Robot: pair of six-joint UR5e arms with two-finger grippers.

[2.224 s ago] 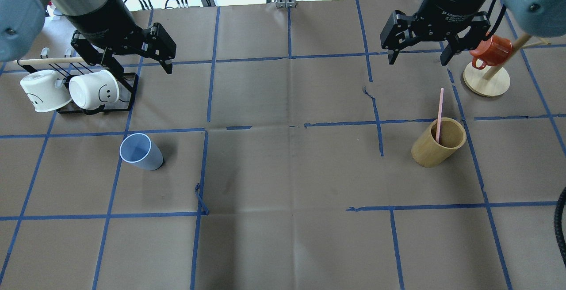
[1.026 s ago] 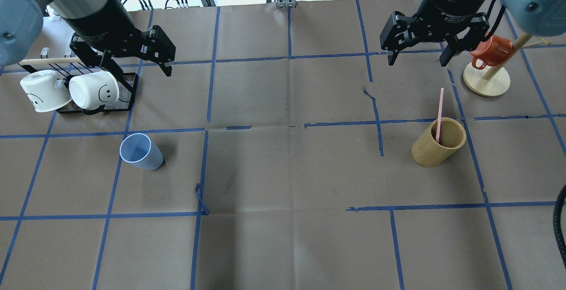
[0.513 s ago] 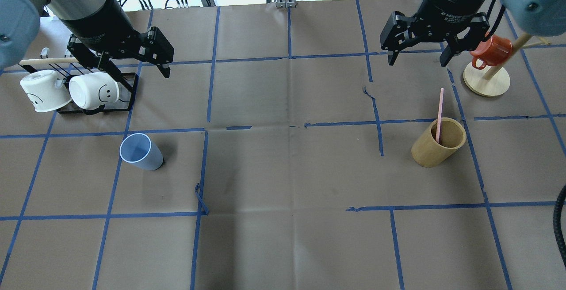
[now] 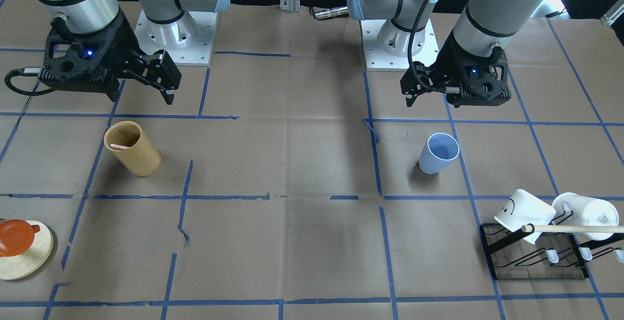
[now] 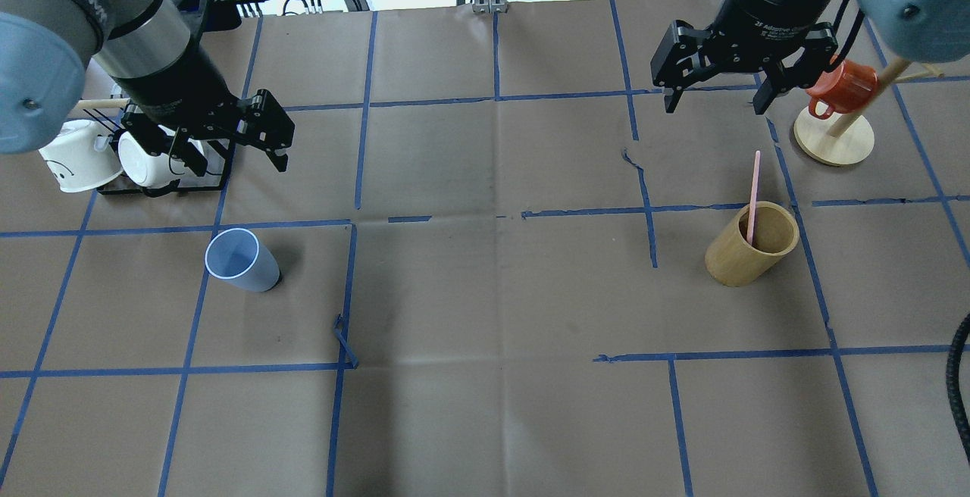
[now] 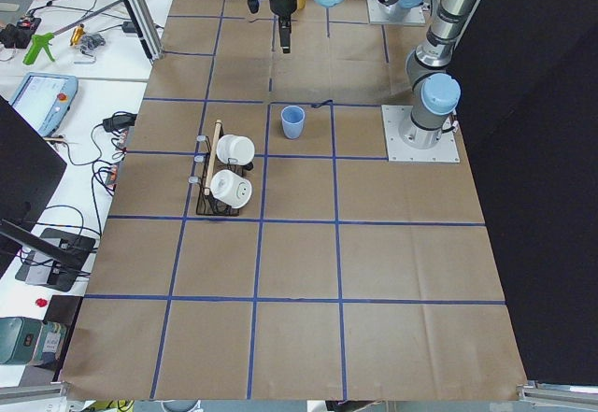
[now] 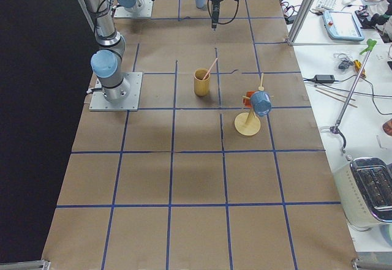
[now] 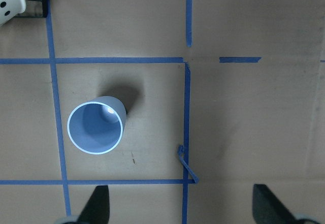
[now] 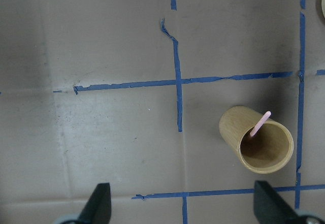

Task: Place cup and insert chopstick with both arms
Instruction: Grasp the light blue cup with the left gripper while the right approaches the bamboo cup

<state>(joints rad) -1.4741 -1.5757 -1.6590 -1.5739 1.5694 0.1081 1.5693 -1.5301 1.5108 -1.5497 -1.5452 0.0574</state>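
Started far left with two white mugs (image 5: 72, 167) tipped on their sides on a black rack (image 4: 536, 276). Caught the left gripper (image 5: 231, 157) raised high over the brown-papered table (image 5: 485, 406), spread wide, holding nothing. Picked out the cup (image 5: 241, 261) nearer the robot than the rack, upright, mouth up, inside a blue-taped square, below and clear of that gripper. From the left wrist view, placed it ahead of the fingers (image 8: 96, 206), off to one side, not between them. Jumped right: found the right gripper (image 5: 715, 103) hovering, spread just as wide, nothing in it. Spotted the chopstick (image 5: 753, 194) leaning inside the tan wooden cylinder (image 5: 739, 258), upper end poking well past the rim, well apart from that gripper. Finished far right with a red mug (image 5: 841, 86) hung on a wooden stand (image 5: 833, 145).
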